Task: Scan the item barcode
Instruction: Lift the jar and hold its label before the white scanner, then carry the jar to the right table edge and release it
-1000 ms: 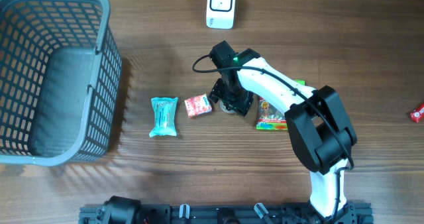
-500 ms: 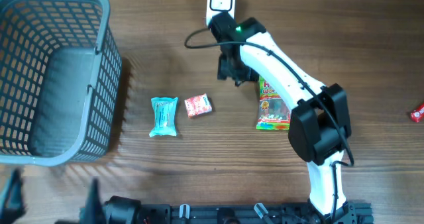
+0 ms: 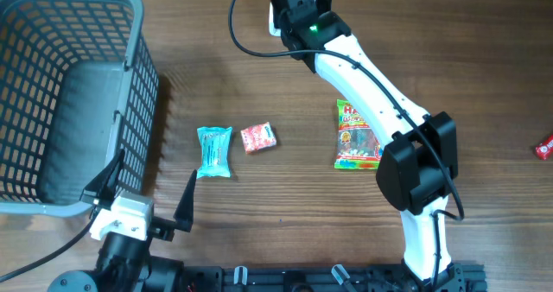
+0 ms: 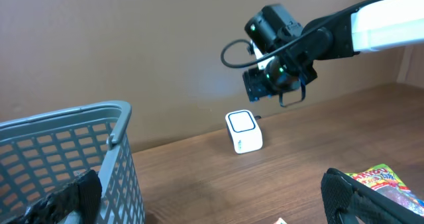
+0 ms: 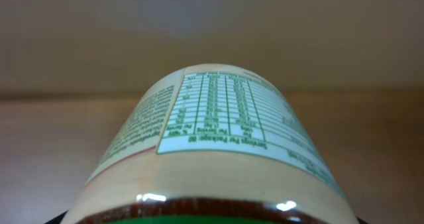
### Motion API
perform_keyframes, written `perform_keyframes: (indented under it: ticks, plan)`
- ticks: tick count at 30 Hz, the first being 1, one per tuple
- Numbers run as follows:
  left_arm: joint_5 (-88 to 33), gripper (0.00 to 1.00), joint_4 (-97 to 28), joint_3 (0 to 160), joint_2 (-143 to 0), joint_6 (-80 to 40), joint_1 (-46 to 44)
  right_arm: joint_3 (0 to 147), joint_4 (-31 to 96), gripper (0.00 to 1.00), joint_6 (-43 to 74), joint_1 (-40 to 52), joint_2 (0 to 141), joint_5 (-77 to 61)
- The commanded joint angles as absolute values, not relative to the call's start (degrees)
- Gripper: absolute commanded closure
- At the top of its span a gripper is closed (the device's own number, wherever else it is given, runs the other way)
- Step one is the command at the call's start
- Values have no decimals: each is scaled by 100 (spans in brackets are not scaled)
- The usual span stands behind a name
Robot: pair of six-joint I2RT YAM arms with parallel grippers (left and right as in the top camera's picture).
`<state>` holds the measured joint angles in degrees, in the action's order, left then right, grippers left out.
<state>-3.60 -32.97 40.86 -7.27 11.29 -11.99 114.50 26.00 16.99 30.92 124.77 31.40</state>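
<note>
My right end effector (image 4: 268, 85), at top centre of the overhead frame above the scanner (image 4: 243, 131), pinches a jar (image 5: 218, 138) that seems rigid, smooth and slippery, best gripped around its body, off the label.

basket (image 3: 143, 67) grey grid | scanner (image 4: 244, 131) white | jar (image 5: 218, 118) label cream, green print

A wooden table (image 3: 285, 214) with dark brown grain running side to side fills the scene. Behind its far edge stands a plain brown wall (image 4: 119, 38), evenly lit.
</note>
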Motion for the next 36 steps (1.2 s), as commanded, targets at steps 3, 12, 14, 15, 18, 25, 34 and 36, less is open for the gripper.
perform_keyframes:
  ticks: [3, 12, 14, 15, 18, 25, 34, 36]
  plan:
    - [-399, 0, -3273, 3889, -701, 1330, -1188, 11426, 993, 41, 333, 2987, 13209, 3629]
    - [95, 0, -2991, 3295, -701, 1330, -1186, 11426, -856, 40, -279, 2954, 14280, 4045]
    - [204, 0, -2995, 3232, -701, 1328, -1186, 11426, -967, 40, -191, 2954, 14394, 4027]
    - [309, 0, -2998, 3223, -701, 1328, -1186, 11426, -982, 40, -110, 2954, 14431, 4021]
    - [403, 0, -2965, 3223, -701, 1328, -1188, 11430, -965, 40, 36, 2954, 14455, 4237]
    - [725, 0, -3164, 3223, -701, 1328, -1186, 11570, -82, 41, -259, 2838, 13981, 5769]
    - [-731, 0, -2078, 2563, -703, 2762, -1188, 11570, 4257, 44, 2585, 1772, 12868, 5695]
    - [-720, 0, -1363, 2001, -703, 2147, -1188, 11570, 5509, 44, 3387, 952, 12770, 4687]
